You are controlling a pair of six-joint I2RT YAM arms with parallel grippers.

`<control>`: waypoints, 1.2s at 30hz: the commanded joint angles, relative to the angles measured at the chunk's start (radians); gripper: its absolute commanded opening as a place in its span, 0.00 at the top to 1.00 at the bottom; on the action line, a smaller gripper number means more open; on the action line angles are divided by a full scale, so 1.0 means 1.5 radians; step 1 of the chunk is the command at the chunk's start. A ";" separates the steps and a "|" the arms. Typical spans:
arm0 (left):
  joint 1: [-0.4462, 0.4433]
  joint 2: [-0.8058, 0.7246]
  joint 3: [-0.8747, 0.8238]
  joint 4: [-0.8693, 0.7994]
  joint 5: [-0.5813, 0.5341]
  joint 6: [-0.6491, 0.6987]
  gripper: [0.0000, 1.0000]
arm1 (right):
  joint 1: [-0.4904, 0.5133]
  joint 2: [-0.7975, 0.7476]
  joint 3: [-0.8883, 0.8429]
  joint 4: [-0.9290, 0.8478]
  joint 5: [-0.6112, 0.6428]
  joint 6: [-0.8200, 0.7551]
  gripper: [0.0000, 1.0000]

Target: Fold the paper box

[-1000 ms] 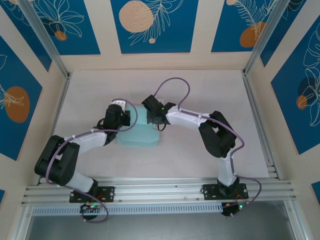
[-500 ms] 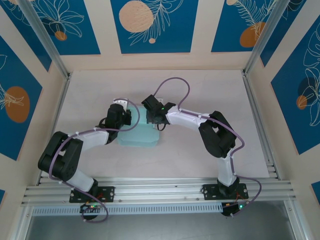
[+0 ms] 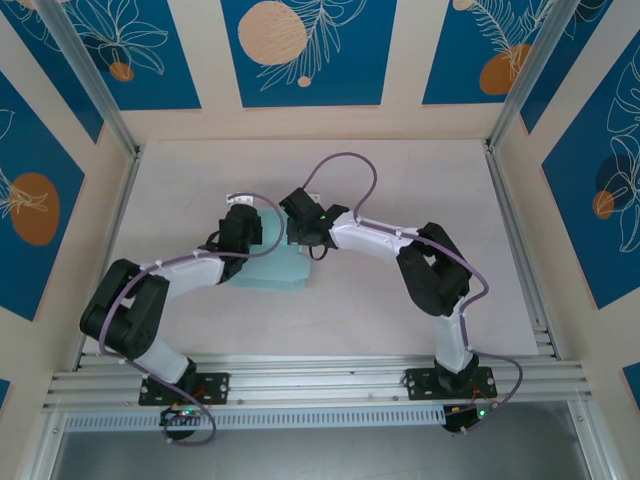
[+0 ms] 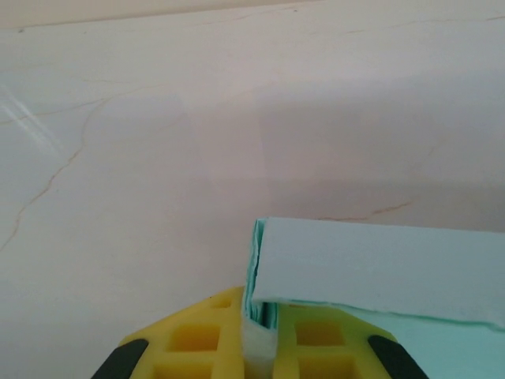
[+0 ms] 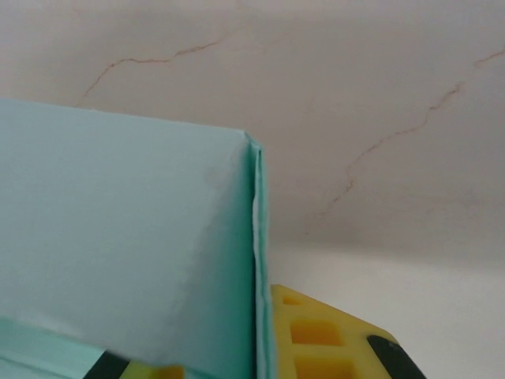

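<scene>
Spanning the workspace, a pale veined table [image 3: 420,190] is seen with both arms reaching inward across it. The left arm [image 3: 175,272] and the right arm [image 3: 385,238] are angled toward each other and meet near the middle of the table. The paper box [image 3: 278,272], made of pale light-blue card, is located on the table between the two wrists, with its far edge beneath them. In the top view, the left gripper [image 3: 246,230] is positioned at the far left corner of the box and the right gripper [image 3: 300,222] at its far right side. In the left wrist view, a raised wall of the paper box [image 4: 379,268] is shown, and its end edge is pinched between the yellow fingers [image 4: 197,339] of the left gripper [image 4: 259,335]. In the right wrist view, an upright panel of the paper box [image 5: 118,229] is clamped at its vertical edge by the right gripper [image 5: 256,355]. One yellow finger [image 5: 323,335] is pressed against the card, while the other is largely hidden behind the panel.
</scene>
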 commanded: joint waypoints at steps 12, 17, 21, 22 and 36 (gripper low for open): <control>0.023 0.044 0.016 -0.029 -0.144 -0.068 0.92 | 0.003 0.025 0.029 -0.064 -0.011 0.020 1.00; 0.024 0.025 -0.003 -0.001 -0.027 -0.039 0.74 | -0.001 0.027 0.040 -0.069 -0.009 0.018 1.00; 0.023 -0.004 -0.020 -0.019 0.050 -0.032 0.62 | -0.009 0.028 0.037 -0.071 -0.016 0.022 1.00; 0.023 -0.013 -0.026 -0.028 0.060 -0.032 0.59 | -0.010 0.026 0.036 -0.069 -0.018 0.022 1.00; 0.023 -0.135 -0.108 -0.125 0.139 -0.083 0.39 | -0.012 0.026 0.039 -0.063 -0.017 0.022 1.00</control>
